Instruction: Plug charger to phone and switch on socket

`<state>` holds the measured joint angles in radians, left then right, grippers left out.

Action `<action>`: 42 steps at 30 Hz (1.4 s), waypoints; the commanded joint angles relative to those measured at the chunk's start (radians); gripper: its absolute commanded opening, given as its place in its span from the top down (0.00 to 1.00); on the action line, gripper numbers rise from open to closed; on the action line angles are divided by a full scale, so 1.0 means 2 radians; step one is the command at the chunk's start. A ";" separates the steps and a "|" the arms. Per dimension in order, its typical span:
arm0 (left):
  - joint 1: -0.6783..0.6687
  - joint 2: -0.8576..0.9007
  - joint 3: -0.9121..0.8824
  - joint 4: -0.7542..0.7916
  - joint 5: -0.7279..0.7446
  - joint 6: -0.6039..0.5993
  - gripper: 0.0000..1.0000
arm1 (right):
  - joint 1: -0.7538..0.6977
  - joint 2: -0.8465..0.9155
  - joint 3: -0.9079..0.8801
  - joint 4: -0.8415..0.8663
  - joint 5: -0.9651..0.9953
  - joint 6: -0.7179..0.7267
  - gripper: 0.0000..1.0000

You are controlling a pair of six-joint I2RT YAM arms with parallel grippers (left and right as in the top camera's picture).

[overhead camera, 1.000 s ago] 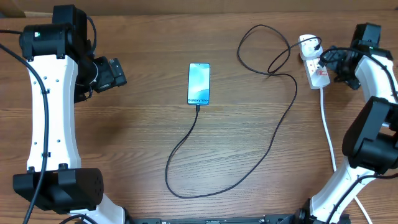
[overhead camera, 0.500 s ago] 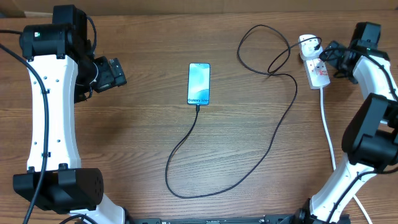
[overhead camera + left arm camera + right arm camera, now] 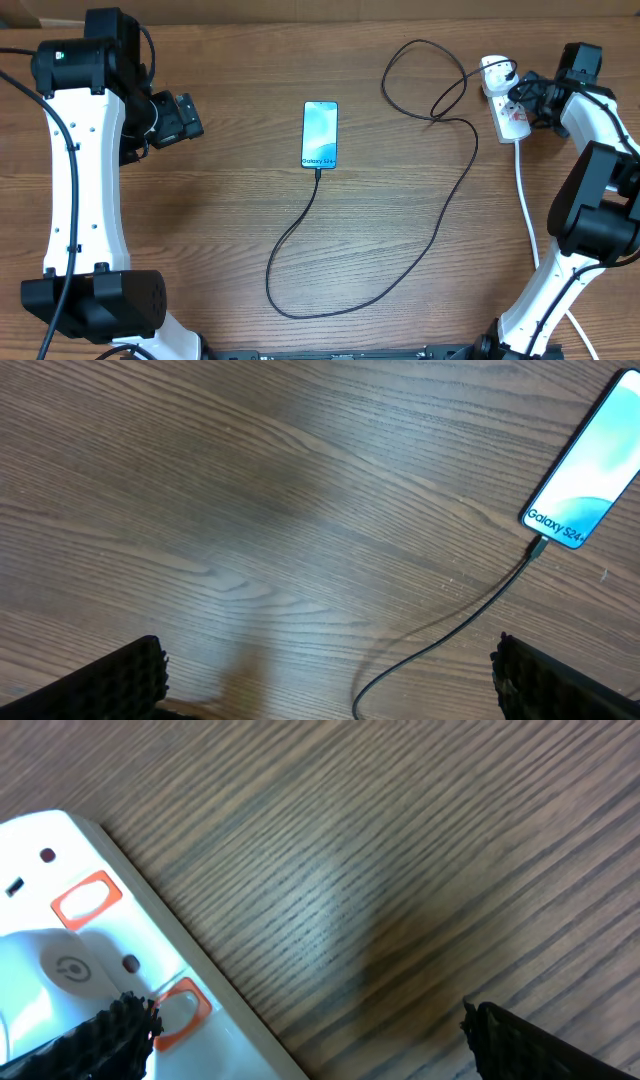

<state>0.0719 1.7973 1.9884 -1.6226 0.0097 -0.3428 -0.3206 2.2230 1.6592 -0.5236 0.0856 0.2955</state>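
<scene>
The phone (image 3: 320, 134) lies flat mid-table, screen lit, with the black charger (image 3: 475, 145) plugged into its bottom edge and looping right to the white socket (image 3: 510, 122)

Only my right arm (image 3: 606, 112) has moved. 1 second ago my right tool (image 3: 305, 1035) hung beside the near half of the socket (image 3: 514, 125), close to where its white cord (image 3: 522, 190) leaves. Now it sits a little further toward the far edge of the tabletop (image 3: 200, 220), alongside the strip's middle, and it has edged slightly nearer the socket. The wrist (image 3: 580, 60) behind it has swung inward by a small amount as well, so the forearm leans more toward the strip than it did.
</scene>
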 commanded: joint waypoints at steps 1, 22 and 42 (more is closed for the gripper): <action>-0.002 0.002 -0.003 0.002 -0.009 -0.010 0.00 | -0.001 0.006 0.001 0.005 0.003 0.011 0.00; -0.002 0.002 -0.003 0.002 -0.009 -0.010 0.00 | -0.001 0.007 0.001 -0.001 -0.004 0.011 0.00; -0.002 0.002 -0.003 0.002 -0.009 -0.010 0.00 | -0.001 0.023 0.001 -0.005 -0.018 0.011 0.00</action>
<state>0.0719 1.7973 1.9881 -1.6226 0.0097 -0.3454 -0.3256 2.2395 1.6592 -0.5247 0.0734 0.3183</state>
